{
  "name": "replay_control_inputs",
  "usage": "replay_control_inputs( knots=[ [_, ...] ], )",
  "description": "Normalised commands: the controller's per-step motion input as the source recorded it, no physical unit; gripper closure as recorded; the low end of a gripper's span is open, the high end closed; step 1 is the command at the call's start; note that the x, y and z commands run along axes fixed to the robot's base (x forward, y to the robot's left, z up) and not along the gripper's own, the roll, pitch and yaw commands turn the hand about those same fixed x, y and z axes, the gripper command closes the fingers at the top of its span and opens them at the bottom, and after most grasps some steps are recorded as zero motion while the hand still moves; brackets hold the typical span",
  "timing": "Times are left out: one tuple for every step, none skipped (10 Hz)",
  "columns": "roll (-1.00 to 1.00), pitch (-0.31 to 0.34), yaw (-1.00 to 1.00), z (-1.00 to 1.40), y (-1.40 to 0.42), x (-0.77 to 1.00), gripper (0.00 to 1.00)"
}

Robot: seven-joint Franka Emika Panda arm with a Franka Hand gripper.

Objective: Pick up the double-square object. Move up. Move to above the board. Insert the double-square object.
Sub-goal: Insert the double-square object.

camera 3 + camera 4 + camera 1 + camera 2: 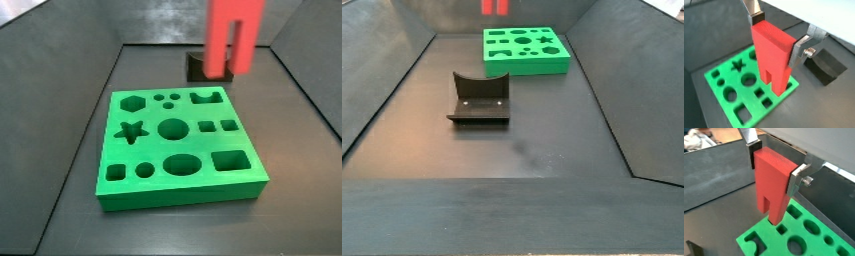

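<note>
The red block [772,55] is seen clamped between the two silver fingers of the gripper [777,31] in both wrist views, one pad pressed on each narrow side near its solid end. The block [774,185] hangs upright with its slotted end down, so that the two prongs point at the board [724,97]. In a wrist view the prong tips are shown over the board's edge strip, near a small square hole [766,102]; whether they touch the green surface cannot be told there. In a side view the block [234,35] is seen clear of the board [181,190], raised over its far edge, with the slot between the prongs open to view; the gripper itself is cut off by the frame. In the same view a small dark block [203,66] is seen on the floor behind the board, partly hidden by the red prongs; in a wrist view it [827,67] lies just beside the board's edge.

In the other side view the fixture [478,100] is shown, standing on the dark floor well apart from the board [527,62]. There just the prong tips [494,8] of the block reach into the frame, above the board's far side.
</note>
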Motion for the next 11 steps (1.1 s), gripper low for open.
replay_control_inputs(
  knots=[
    [0.18,-0.284,0.41,-0.52,-0.52,0.05,1.0],
    [0.14,-0.37,0.3,-0.43,-0.53,-0.07,1.0],
    [0.24,-0.336,0.14,-0.47,-0.44,-0.28,1.0],
    [0.31,-0.28,0.0,-0.5,-0.39,-0.3,1.0],
    [0.35,-0.177,-0.12,-0.53,-0.19,-0.12,1.0],
    [0.36,-0.121,-0.27,-0.56,-0.07,0.0,1.0],
    [0.32,-0.066,-0.41,-0.57,0.0,0.09,1.0],
    [0.1,-0.016,-0.32,-0.13,0.0,0.05,1.0],
    [0.03,0.0,0.0,0.0,0.0,0.0,1.0],
    [0.2,0.0,0.01,-0.39,0.0,-0.17,1.0],
    [0.23,0.0,0.01,-0.48,0.0,-0.2,1.0]
  ],
)
